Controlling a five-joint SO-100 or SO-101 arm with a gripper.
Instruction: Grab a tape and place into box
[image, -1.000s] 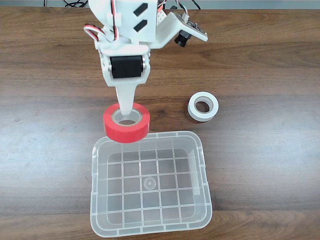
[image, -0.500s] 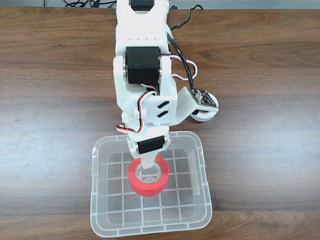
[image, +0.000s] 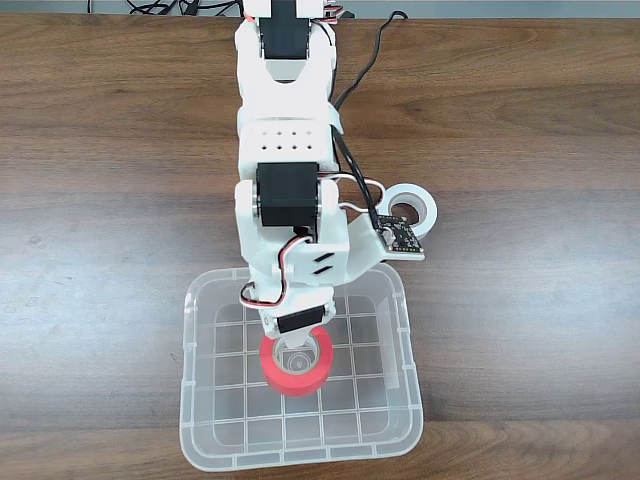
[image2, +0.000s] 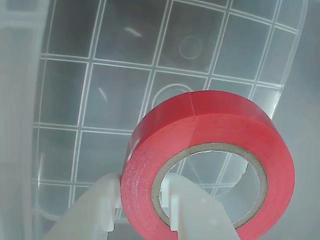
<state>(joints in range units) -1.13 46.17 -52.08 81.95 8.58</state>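
- My claw (image2: 140, 210) is clamped on the tape (image2: 207, 165): in the wrist view one white finger (image2: 97, 205) presses the outside of the red wall and the other sits inside the tan core, so the roll's wall is pinched between them.
- In the fixed view the claw (image: 297, 352) hangs inside the outline of the box (image: 400, 400), with the tape (image: 297, 368) around its tip, roughly mid-box and a little toward the box's near wall.
- The wrist view shows the grid floor of the box (image2: 120, 85) below the roll; I cannot tell whether the roll touches that floor or hangs just above it.
- I judge this to be the placing step: the carry is done, the release is not.
- The next move, as I read it, calls for spreading the fingers so the wall slips free, then lifting straight up so the inner finger clears the core without dragging the roll along or tipping it against the box wall.
- The white roll (image: 412, 206) lies on the desk (image: 100, 200) beyond the box's far right corner, partly behind the arm's camera board (image: 398, 238); it is not my concern.
- The box stands at the near edge of the desk, about midway along it.
- I can read no brand, label or writing on the tape, the box or the arm.
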